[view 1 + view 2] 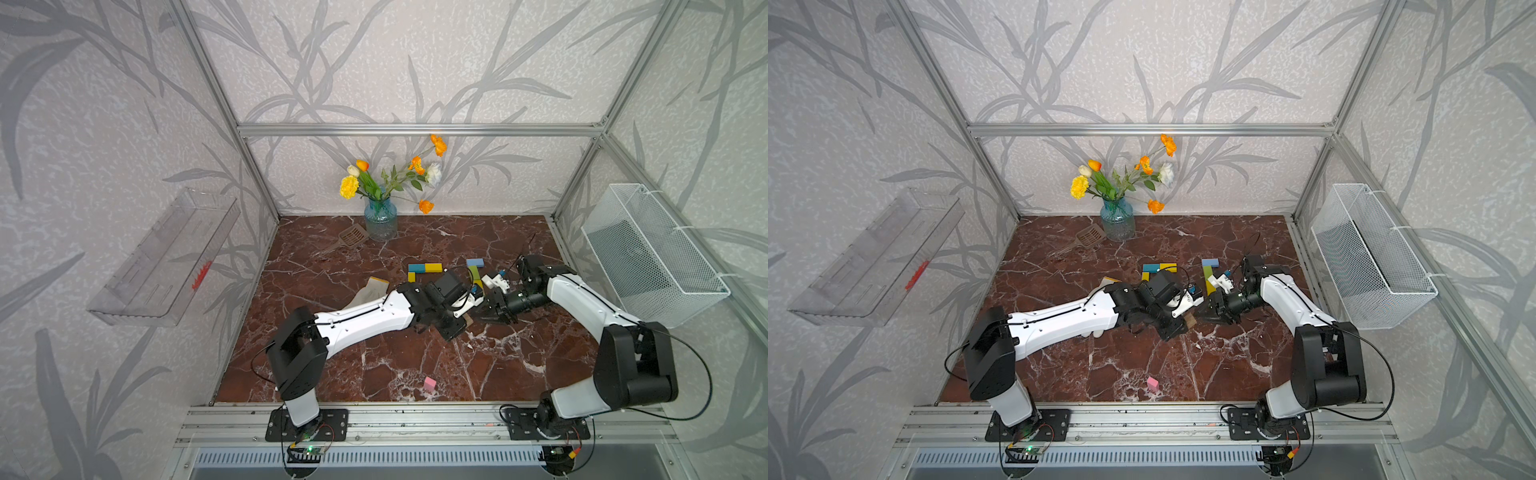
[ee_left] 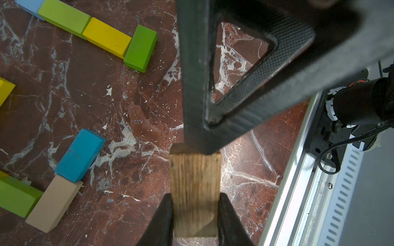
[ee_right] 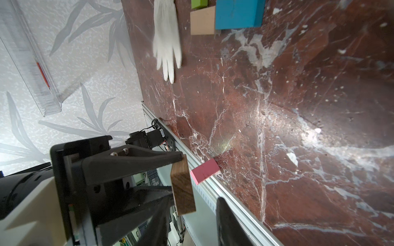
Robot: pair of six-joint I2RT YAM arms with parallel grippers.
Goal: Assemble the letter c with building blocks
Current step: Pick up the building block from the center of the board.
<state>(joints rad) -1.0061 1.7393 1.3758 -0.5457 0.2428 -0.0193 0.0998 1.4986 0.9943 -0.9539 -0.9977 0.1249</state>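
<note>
No legible text, labels, numbers, signs

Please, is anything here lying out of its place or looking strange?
One pink block sits alone near the front edge of the table, far from the other coloured blocks. A white glove also lies on the table near them.

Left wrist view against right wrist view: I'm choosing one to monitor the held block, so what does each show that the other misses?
Only left wrist: the four-block row, light blue, green, yellow, green. Only right wrist: the white glove and the pink block. Both: the left gripper clamped on the wooden block, plus the blue block and the beige block.
</note>
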